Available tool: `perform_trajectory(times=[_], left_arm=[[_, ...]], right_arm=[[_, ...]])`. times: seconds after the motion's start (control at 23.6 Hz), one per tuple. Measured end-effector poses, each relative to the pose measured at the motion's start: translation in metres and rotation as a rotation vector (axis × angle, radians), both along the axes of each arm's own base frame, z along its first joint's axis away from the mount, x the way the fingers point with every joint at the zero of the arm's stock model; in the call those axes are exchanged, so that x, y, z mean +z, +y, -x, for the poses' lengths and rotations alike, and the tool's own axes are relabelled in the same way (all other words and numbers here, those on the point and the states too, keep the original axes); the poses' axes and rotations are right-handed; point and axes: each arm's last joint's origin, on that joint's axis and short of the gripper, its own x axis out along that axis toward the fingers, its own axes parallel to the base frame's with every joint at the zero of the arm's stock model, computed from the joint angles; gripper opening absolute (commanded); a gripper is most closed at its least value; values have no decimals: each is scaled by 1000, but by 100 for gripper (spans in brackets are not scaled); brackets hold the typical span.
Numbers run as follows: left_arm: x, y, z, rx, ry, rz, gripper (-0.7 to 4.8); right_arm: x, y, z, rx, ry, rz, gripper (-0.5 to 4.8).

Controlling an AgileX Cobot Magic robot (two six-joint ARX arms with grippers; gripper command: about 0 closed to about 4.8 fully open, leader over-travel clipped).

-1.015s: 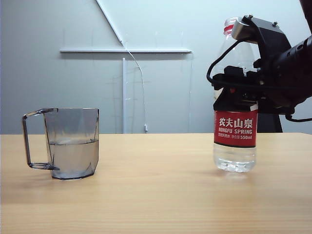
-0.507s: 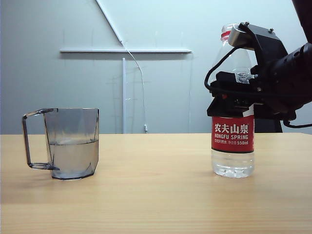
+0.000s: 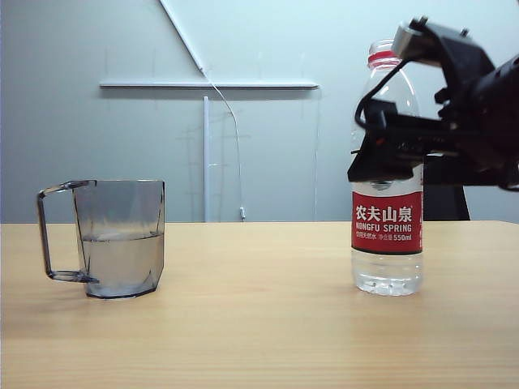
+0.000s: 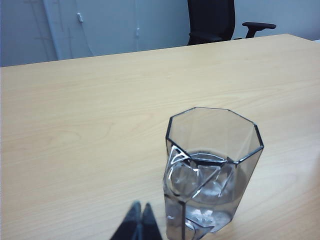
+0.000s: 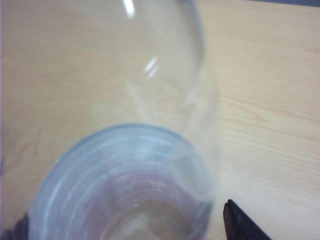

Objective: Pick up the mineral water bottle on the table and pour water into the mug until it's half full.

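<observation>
The mineral water bottle (image 3: 387,227) stands upright on the table (image 3: 259,332) at the right, uncapped, with a little water at its bottom. My right gripper (image 3: 388,158) is open around its upper body, above the red label. In the right wrist view the bottle (image 5: 125,185) fills the space between the jaws, and one dark fingertip (image 5: 237,222) stands slightly off its wall. The smoky mug (image 3: 122,239) stands at the left, about half full of water (image 3: 122,261). In the left wrist view my left gripper (image 4: 140,215) is shut beside the mug (image 4: 215,165), holding nothing.
A black office chair (image 4: 212,20) stands behind the table's far edge at the right. Bare wood-grain tabletop lies between mug and bottle. A grey wall with white cable trunking (image 3: 207,84) is behind.
The bottle came down a little onto the table and now stands free. The right gripper's jaws widened and the gripper stayed near the label's top edge.
</observation>
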Motion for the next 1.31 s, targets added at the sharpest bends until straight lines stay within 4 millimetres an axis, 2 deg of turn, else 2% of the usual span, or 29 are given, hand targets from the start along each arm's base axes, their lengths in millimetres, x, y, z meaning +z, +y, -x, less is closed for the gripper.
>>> perform_trajectory(times=[0.38, 0.8, 1.01, 1.14, 1.23, 1.31], left_arm=[[0, 1, 0, 9, 0, 0, -2], [0, 22, -7, 239, 0, 0, -2], [0, 35, -8, 368, -1, 0, -2], [0, 40, -8, 430, 0, 0, -2], [0, 42, -8, 447, 1, 0, -2], [0, 42, -8, 449, 1, 0, -2]], right_arm=[[15, -14, 22, 0, 42, 26, 479], [41, -36, 60, 2, 40, -109, 479], [51, -52, 87, 16, 5, -198, 479], [54, -62, 102, 15, -28, -239, 228], [54, -66, 109, 15, -41, -248, 131], [55, -69, 112, 16, -58, -257, 68]])
